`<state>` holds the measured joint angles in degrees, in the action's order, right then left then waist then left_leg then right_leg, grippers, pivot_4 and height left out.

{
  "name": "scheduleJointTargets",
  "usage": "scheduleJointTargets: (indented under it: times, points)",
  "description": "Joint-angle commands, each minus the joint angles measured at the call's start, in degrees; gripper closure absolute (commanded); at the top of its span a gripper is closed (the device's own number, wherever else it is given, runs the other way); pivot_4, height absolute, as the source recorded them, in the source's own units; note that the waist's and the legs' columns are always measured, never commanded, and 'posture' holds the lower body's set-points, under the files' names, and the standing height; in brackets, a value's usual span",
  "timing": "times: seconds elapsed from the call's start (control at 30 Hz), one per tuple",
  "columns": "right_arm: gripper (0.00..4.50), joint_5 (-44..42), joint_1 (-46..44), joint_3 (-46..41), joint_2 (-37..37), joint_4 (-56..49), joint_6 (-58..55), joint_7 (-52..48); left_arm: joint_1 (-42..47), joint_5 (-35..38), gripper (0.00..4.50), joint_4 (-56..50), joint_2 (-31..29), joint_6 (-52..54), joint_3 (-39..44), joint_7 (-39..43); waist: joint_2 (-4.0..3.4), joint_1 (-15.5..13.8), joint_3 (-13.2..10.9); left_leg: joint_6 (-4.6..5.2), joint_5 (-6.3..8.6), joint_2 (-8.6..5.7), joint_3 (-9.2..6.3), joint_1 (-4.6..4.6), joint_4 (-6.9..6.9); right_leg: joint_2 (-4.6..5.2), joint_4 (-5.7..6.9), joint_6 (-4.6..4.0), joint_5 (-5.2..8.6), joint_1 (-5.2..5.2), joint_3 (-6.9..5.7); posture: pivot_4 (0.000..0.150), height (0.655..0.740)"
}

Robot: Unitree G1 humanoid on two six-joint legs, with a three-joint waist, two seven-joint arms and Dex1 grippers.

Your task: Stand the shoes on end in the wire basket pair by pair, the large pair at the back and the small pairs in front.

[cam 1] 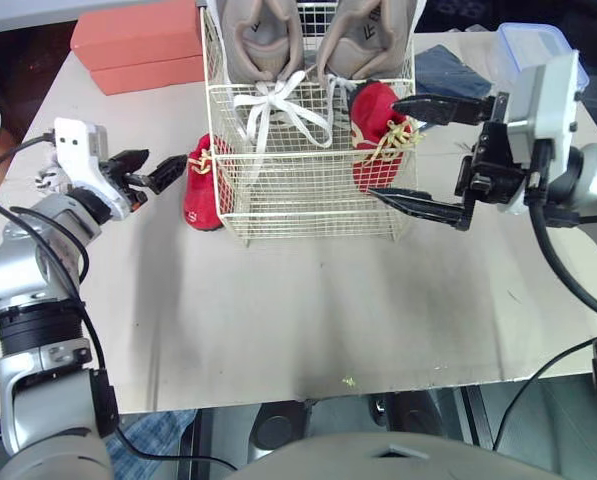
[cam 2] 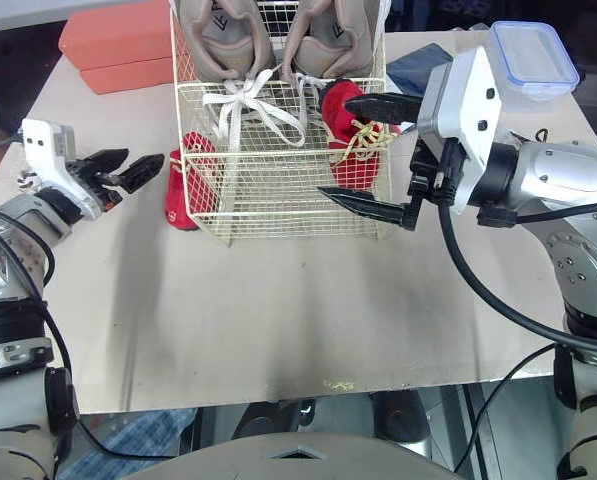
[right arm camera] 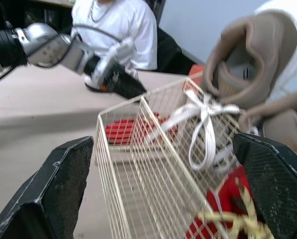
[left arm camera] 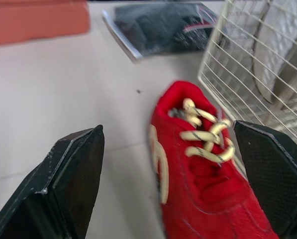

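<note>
The wire basket (cam 1: 308,215) stands at the back middle of the table. Two large beige shoes (cam 1: 263,40) with white laces stand on end at its back. One small red shoe (cam 1: 376,125) with yellow laces stands at the right of its middle row. A second red shoe (cam 1: 202,185) lies on the table against the basket's left side. My left gripper (cam 1: 150,172) is open just left of that shoe, which shows between its fingers (left arm camera: 68,179) in the left wrist view. My right gripper (cam 1: 382,147) is open wide at the basket's right side, around the standing red shoe.
An orange box lies at the back left. A clear container with a blue lid (cam 1: 533,45) and a dark packaged cloth (cam 1: 453,70) lie at the back right. A person in a white shirt (right arm camera: 118,25) stands beyond the table. Bare table (cam 1: 308,320) spreads in front.
</note>
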<state>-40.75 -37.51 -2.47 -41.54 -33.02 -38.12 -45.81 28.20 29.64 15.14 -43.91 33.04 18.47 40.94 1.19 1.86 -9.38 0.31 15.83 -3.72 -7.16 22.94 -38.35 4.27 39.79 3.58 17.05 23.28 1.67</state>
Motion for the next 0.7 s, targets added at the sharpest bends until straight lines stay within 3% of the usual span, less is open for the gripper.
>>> scheduleJointTargets:
  times: [0.03, 0.2, 0.4, 0.7]
  points:
    - [0.06, 1.59, -1.11, 0.3, 0.13, 0.27, 2.49, -0.7, 2.92, -0.28, 0.0, 1.83, -0.17, 1.81, -1.83, 1.94, 0.0, 0.04, 0.0, 0.0, 0.0, 0.0, 0.0, 0.0, 0.0, -0.01, 0.01, 0.0, 0.0, 0.0, 0.0, 0.15, 0.74]
    - [0.06, 1.88, -1.17, 0.59, 0.67, 0.46, 3.3, -0.64, 7.73, -2.83, 0.0, 10.01, 0.88, -0.4, -1.12, -1.83, 0.0, 0.63, 0.0, 0.0, 0.0, 0.0, 0.04, 0.0, 0.01, -0.04, 0.06, 0.0, 0.0, 0.07, 0.06, 0.15, 0.74]
    - [0.06, 2.23, -0.13, 0.31, 0.43, 0.13, 3.45, -0.25, 7.89, -0.03, 0.0, 9.02, 1.82, -0.87, 3.36, -1.89, 0.01, 0.53, 0.0, -0.01, 0.0, 0.0, 0.05, 0.02, 0.01, -0.02, 0.05, 0.0, 0.0, 0.09, 0.08, 0.15, 0.74]
    - [0.06, 2.82, -0.84, 1.12, 1.44, 0.99, 4.08, -0.45, 6.06, -1.14, 0.0, 11.84, 4.03, 0.99, 2.72, -3.88, 0.03, 0.38, 0.02, -0.01, 0.0, 0.0, 0.02, 0.02, 0.01, -0.02, 0.06, 0.0, 0.0, 0.09, 0.06, 0.15, 0.74]
